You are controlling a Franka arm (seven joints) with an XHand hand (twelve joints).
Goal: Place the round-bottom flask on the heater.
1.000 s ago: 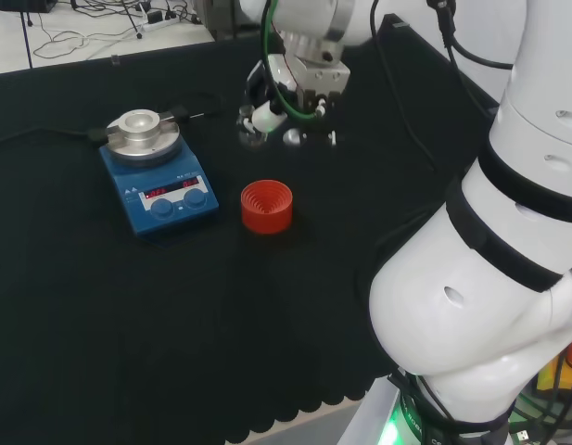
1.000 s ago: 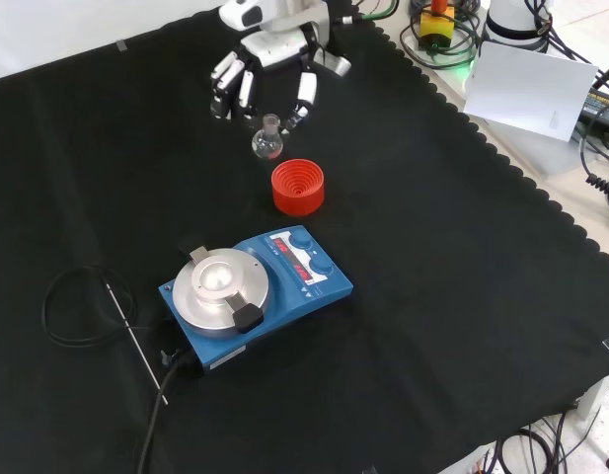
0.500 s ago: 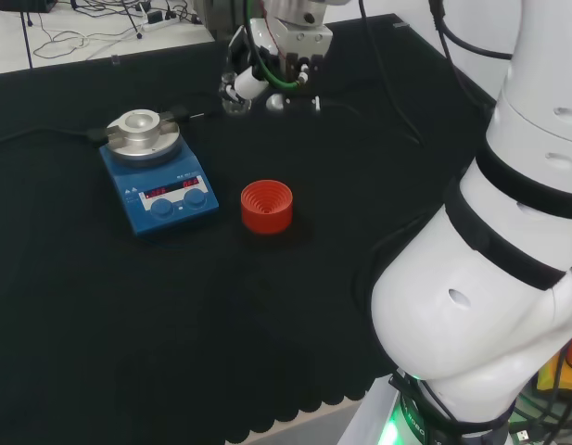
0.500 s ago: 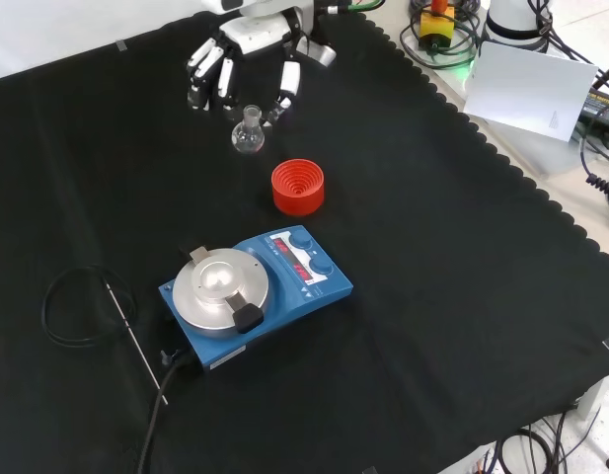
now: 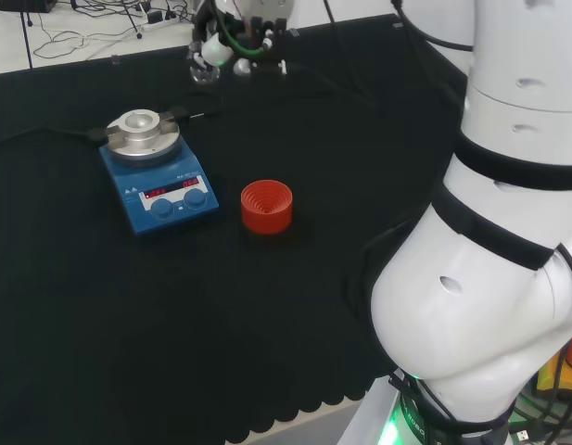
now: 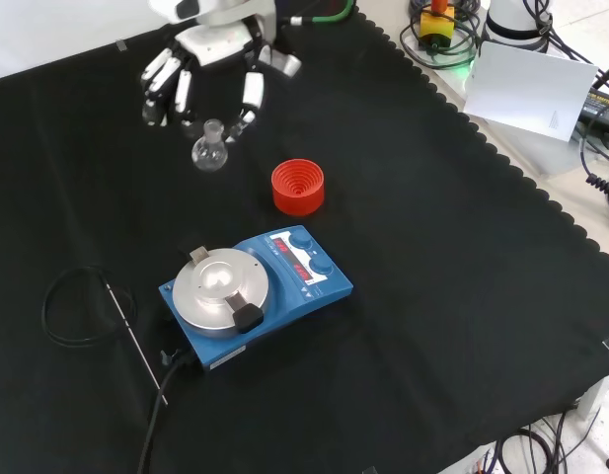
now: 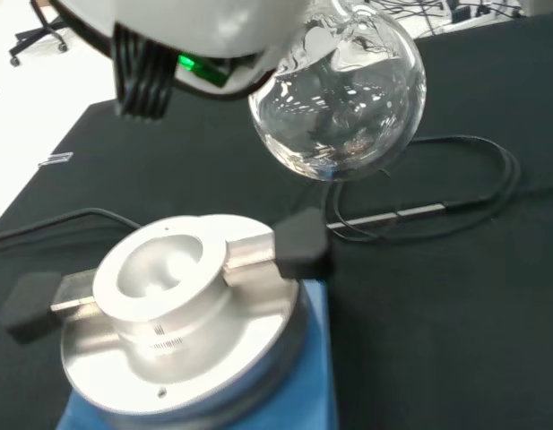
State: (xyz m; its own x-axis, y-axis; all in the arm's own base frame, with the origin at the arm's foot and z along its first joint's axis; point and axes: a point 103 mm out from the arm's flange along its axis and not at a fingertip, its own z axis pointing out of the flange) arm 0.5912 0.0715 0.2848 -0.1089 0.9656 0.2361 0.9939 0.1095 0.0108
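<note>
A small clear round-bottom flask (image 6: 208, 153) hangs in the air by its neck, pinched in my hand (image 6: 210, 49), which comes in at the top of the front view. In the head view the hand (image 5: 235, 28) and flask (image 5: 203, 72) are above and beyond the heater. The wrist view shows the flask's bulb (image 7: 343, 103) up and to the right of the heater's metal block (image 7: 173, 309). The blue heater (image 6: 257, 291) with its round silver top (image 5: 142, 134) stands on the cloth, with nothing on it. The red ribbed ring stand (image 6: 298, 187) stands bare between heater and hand.
A black cable with a thin metal probe (image 6: 126, 326) loops on the cloth left of the heater in the front view. The arm's big white links (image 5: 489, 241) stand at the right of the head view. The cloth's scalloped edge (image 6: 501, 158) runs along the right in the front view.
The hand has carried the flask up and away from the red ring stand, leftward in both the front and head views, toward the heater. Heater and stand have stayed put.
</note>
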